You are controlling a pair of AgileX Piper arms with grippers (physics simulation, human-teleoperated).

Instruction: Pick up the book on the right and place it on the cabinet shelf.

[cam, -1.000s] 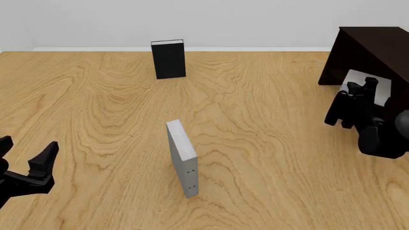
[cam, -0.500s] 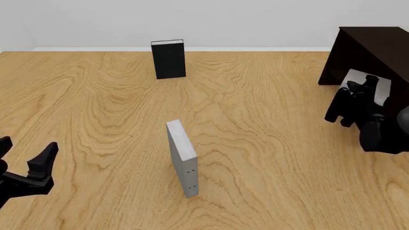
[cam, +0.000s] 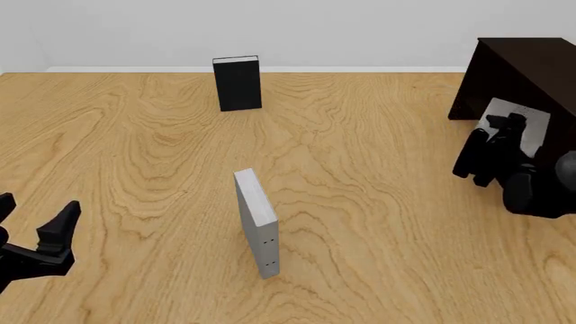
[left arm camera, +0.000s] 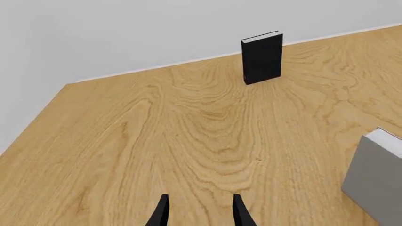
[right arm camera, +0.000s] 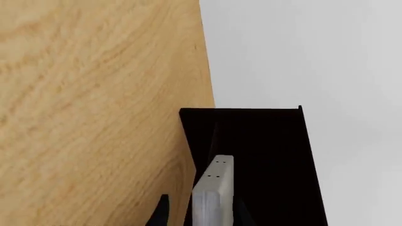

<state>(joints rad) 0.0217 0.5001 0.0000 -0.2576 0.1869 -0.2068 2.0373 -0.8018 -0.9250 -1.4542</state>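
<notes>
1. Front view: the right gripper (cam: 493,145) is at the table's right edge, just in front of the cabinet (cam: 527,74), and its fingers are open around the book (cam: 531,126), a pale grey hardcover.
2. The book stands upright between the fingers. Its pale face shows against the dark cabinet at the mouth of the cabinet shelf (cam: 554,131).
3. Right wrist view: the book (right arm camera: 213,195) sits between the two dark fingers (right arm camera: 162,212), narrow side facing the camera, with small dark dots near its far end. That far end reaches into the dark recess of the cabinet shelf (right arm camera: 276,160).
4. The cabinet is very dark brown and stands at the table's far right corner.
5. The left gripper (cam: 32,233) is near the table's near left corner, its fingers spread apart and holding nothing. In the left wrist view its two fingertips (left arm camera: 162,213) show a gap over bare wood.
6. A second grey book (cam: 256,223) stands upright near the middle of the table (cam: 378,223), its narrow side toward the near edge.
7. A black book (cam: 237,83) stands upright by the far edge, left of centre, well apart from the other two.
</notes>
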